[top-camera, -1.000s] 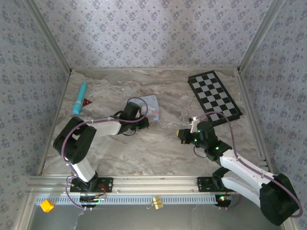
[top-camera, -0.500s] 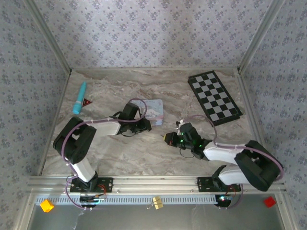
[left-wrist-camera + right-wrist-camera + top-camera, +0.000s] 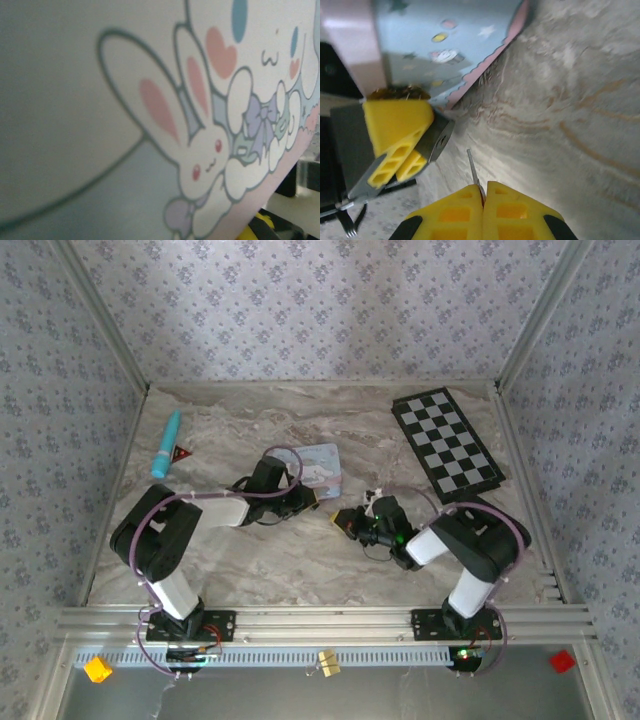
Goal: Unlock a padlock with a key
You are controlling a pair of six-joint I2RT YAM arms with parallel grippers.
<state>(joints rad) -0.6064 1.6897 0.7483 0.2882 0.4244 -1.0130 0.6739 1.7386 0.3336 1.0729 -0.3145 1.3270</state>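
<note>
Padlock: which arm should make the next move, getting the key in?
Right. The right gripper is shut on the key, blade aimed toward the padlock, which the left gripper seems to clamp beside the tin. Left likely just holds steady while right closes the gap.

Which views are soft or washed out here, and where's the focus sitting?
Left wrist: cartoon tin too close, print soft, left side dim. Right wrist: yellow fingers of the right tool blurred at the bottom edge, key pinched between them and the marble table fairly sharp, tin's pink rim washed out top left. Top external: even light, soft shadows under both arms, no glare.
</note>
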